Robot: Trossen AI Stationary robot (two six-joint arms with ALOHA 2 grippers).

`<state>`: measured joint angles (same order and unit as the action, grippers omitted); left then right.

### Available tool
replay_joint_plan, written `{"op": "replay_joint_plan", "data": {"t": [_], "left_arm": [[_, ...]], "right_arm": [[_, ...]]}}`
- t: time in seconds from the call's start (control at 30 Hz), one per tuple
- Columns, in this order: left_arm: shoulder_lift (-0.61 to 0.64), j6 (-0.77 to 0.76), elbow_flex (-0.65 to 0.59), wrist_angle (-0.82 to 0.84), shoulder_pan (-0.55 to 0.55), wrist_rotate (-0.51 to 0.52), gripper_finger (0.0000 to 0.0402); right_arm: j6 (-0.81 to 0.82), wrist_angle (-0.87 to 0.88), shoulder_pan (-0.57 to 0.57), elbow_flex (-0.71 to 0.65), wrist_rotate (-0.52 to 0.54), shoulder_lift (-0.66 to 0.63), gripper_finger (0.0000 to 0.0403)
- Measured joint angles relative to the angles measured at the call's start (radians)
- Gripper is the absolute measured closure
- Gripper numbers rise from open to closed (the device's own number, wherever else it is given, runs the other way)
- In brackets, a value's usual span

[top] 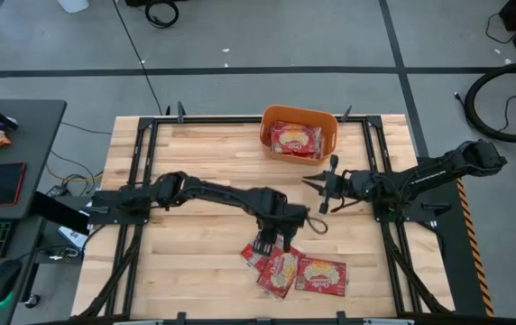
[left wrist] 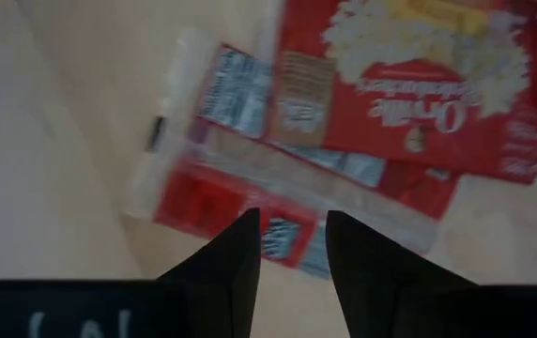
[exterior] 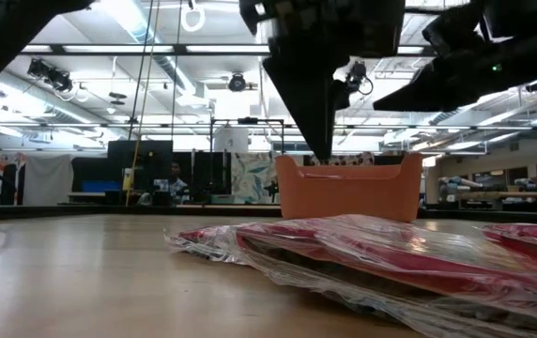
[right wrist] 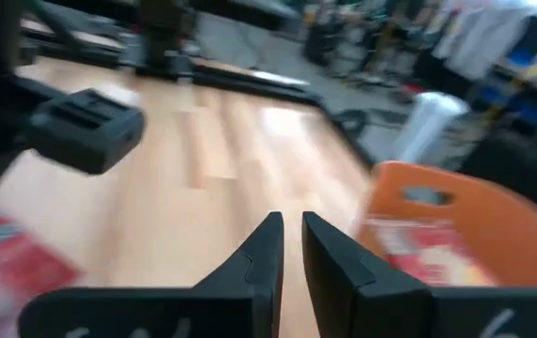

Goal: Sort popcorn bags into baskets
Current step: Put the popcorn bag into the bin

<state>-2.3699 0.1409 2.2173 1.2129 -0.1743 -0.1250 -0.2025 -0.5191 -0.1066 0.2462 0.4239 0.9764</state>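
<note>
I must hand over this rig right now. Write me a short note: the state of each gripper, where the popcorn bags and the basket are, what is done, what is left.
Left gripper: above the near pile of popcorn bags, fingers slightly apart, holding nothing.
Right gripper: mid-table, between the pile and the orange basket, fingers nearly closed, empty.
Basket: at the far edge of the table, with at least one bag inside.
Done: at least one bag sorted.
Left: the overlapping bags in the near pile, about three showing; the exact number is unclear.
</note>
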Motion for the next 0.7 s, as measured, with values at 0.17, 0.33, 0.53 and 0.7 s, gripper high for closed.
{"op": "replay_joint_plan", "data": {"t": [0.17,0.33,0.53,0.7], "left_arm": [[0.000,-0.111,0.000,-0.050,-0.066,0.049,0.0274],[0.000,-0.201,0.000,-0.233,-0.146,0.148,0.0274],[-0.049,-0.336,0.001,-0.360,-0.195,0.236,0.0274],[-0.122,-0.475,0.001,-0.315,-0.206,0.260,0.0274]], "right_arm": [[0.112,0.055,-0.025,0.000,-0.049,0.000,0.0355],[0.191,0.110,-0.070,0.000,-0.052,0.000,0.0355],[0.234,0.151,-0.143,0.000,-0.052,0.000,0.0355],[0.245,0.165,-0.203,0.001,-0.052,0.001,0.0355]]}}
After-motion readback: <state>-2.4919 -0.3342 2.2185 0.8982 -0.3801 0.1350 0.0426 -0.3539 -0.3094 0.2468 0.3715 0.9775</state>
